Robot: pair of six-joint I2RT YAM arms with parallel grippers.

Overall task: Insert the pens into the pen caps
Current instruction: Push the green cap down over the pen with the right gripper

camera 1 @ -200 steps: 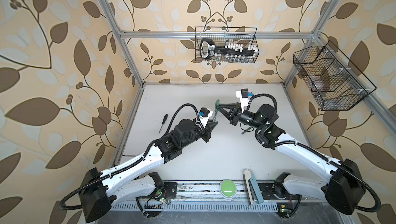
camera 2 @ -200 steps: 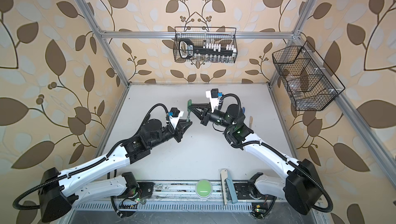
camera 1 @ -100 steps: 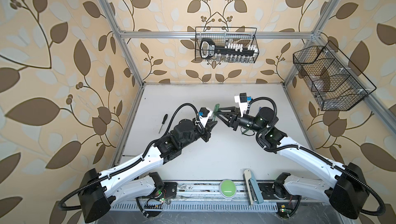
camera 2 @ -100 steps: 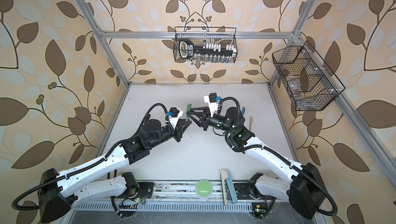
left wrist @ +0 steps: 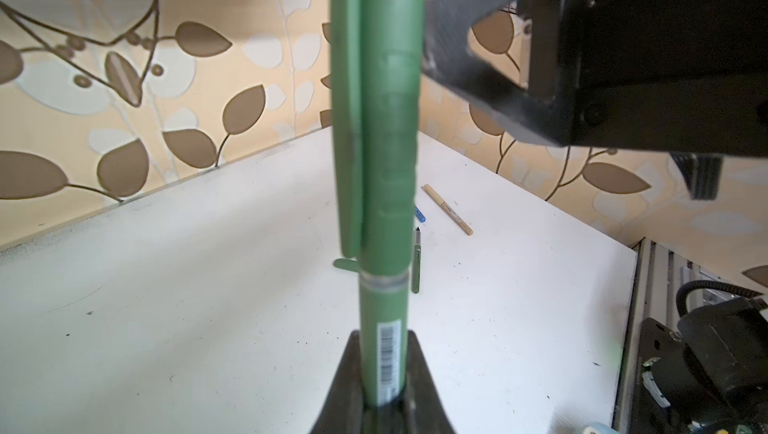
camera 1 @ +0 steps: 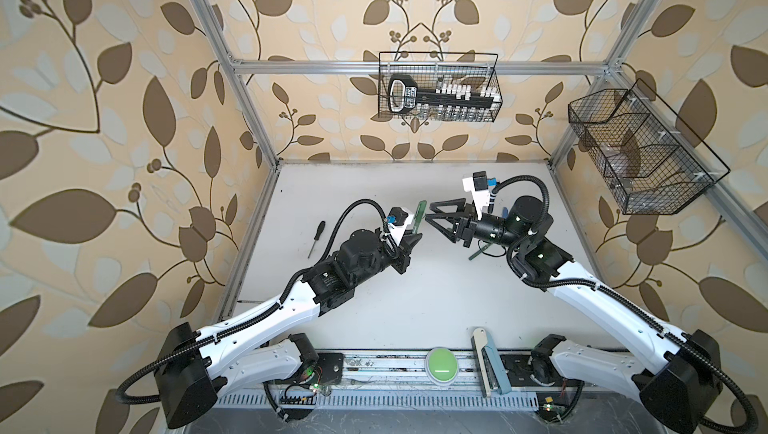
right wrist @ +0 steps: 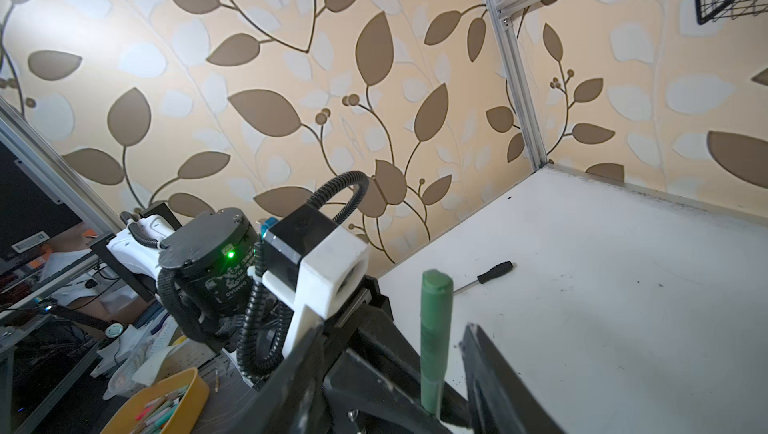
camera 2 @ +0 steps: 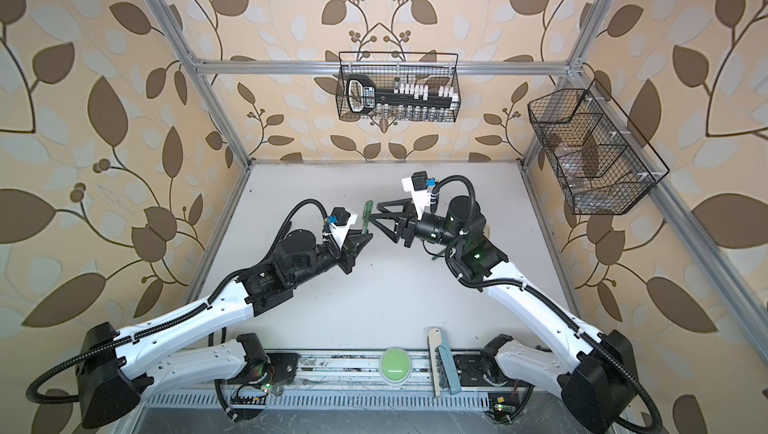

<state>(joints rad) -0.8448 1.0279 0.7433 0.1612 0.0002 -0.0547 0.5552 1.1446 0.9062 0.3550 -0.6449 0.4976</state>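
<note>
Your left end effector (camera 1: 415, 237) is clamped on the bottom end of the green pen (left wrist: 384, 307), holding it upright above the desk (camera 1: 415, 295), with its cap (left wrist: 374, 99) on the top end. Your right end effector (camera 1: 429, 212) stands apart, both open jaws backed off to the right of that cap but still near it. That closeness is the main risk: move in at an angle and a jaw may catch the cap's clip, tugging it loose or levering the pen in a grip that sits so low. You cannot tell from here whether the cap is pushed fully home. When you set it down, watch the uncapped dark green pen (left wrist: 416, 263), the loose green cap (left wrist: 345, 263), the blue pen (left wrist: 419, 214) and the beige pen (left wrist: 448, 209) lying close together; a rolling pen could scatter them.
</note>
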